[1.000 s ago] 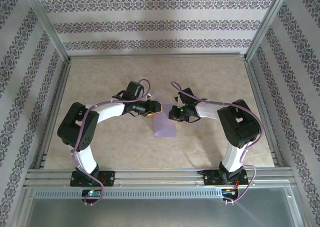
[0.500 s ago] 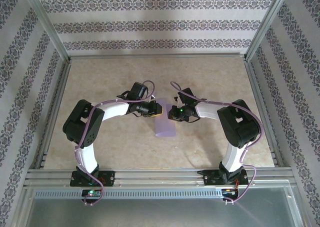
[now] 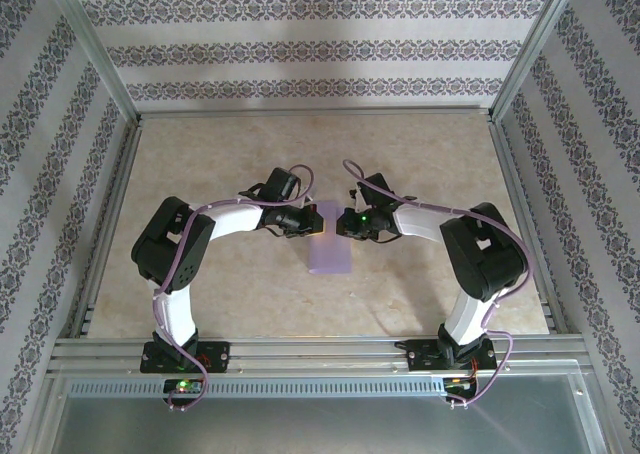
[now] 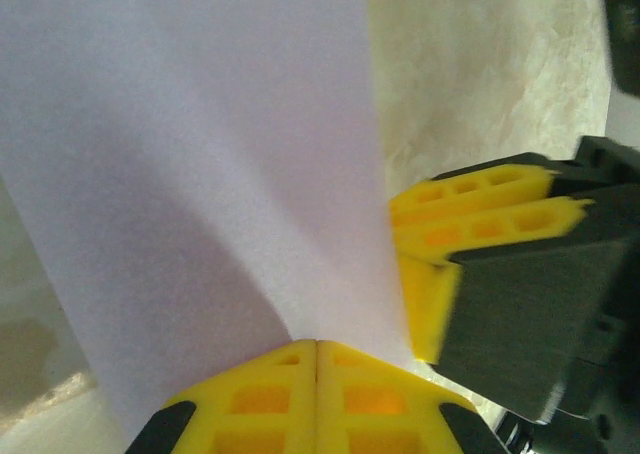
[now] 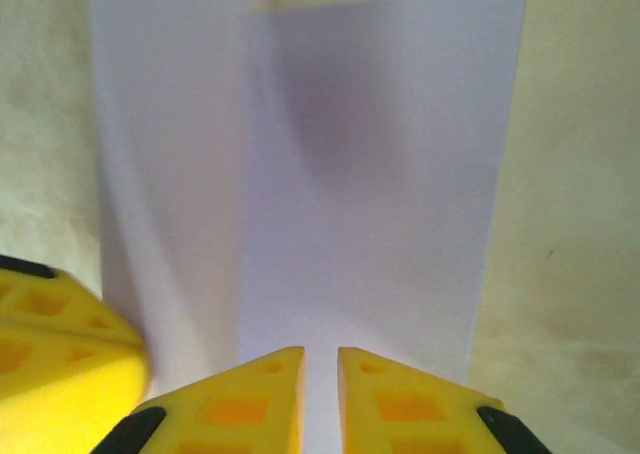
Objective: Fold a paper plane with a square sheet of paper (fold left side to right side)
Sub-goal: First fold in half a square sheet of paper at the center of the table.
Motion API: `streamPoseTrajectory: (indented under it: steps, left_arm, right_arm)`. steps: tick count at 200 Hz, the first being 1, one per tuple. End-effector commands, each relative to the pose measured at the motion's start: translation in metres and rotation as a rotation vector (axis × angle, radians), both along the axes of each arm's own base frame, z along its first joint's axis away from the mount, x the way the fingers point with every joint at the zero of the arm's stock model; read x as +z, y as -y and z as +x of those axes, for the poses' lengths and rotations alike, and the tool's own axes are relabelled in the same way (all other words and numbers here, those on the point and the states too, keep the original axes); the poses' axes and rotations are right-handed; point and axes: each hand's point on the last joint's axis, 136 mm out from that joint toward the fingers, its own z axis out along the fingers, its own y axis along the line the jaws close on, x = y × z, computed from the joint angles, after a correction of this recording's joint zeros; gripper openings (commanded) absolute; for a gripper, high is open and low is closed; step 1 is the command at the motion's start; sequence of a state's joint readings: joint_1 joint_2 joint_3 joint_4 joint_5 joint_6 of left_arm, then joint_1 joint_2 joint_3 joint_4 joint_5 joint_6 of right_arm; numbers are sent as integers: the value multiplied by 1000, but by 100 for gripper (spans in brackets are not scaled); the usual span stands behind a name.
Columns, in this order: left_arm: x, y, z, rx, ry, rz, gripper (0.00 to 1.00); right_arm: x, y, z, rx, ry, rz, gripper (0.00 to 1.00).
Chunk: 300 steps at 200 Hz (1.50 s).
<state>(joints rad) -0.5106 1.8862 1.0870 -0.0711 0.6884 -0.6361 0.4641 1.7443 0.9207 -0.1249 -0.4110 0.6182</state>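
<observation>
The square sheet of paper (image 3: 330, 249) lies mid-table as a tall lavender strip, its left part doubled over toward the right. My left gripper (image 3: 316, 221) is at the sheet's upper left edge. In the left wrist view its yellow fingertips (image 4: 317, 346) are pressed together, and the paper (image 4: 200, 154) fans out from their seam. My right gripper (image 3: 343, 222) faces it from the right. Its fingers (image 5: 320, 359) stand a narrow gap apart just above the paper (image 5: 370, 174), holding nothing. The left gripper's finger (image 5: 60, 344) shows at the lower left of the right wrist view.
The beige marbled tabletop (image 3: 230, 154) is fenced by aluminium rails (image 3: 320, 352) and patterned walls (image 3: 320, 54). The two grippers are nearly tip to tip over the sheet. The right gripper's yellow fingers (image 4: 480, 224) sit close beside the paper in the left wrist view.
My left gripper came down onto the sheet's edge and its jaws closed. The raised flap has come down flatter. My right gripper's fingers parted slightly.
</observation>
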Motion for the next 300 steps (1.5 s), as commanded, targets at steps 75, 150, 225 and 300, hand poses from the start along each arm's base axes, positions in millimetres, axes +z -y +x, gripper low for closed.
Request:
streamPoseTrajectory:
  steps: [75, 150, 225, 300]
  left_arm:
    - [2, 8, 0, -20, 5, 5, 1]
    - [3, 12, -1, -26, 6, 1, 1]
    - [3, 13, -1, -32, 5, 5, 1]
    - [30, -2, 4, 41, 122, 31, 25]
  right_arm:
    - [36, 12, -14, -6, 24, 206, 46]
    - [21, -13, -17, 3, -71, 376, 44]
    - [18, -25, -15, 17, -80, 393, 26]
    - [7, -7, -14, -22, -65, 283, 4]
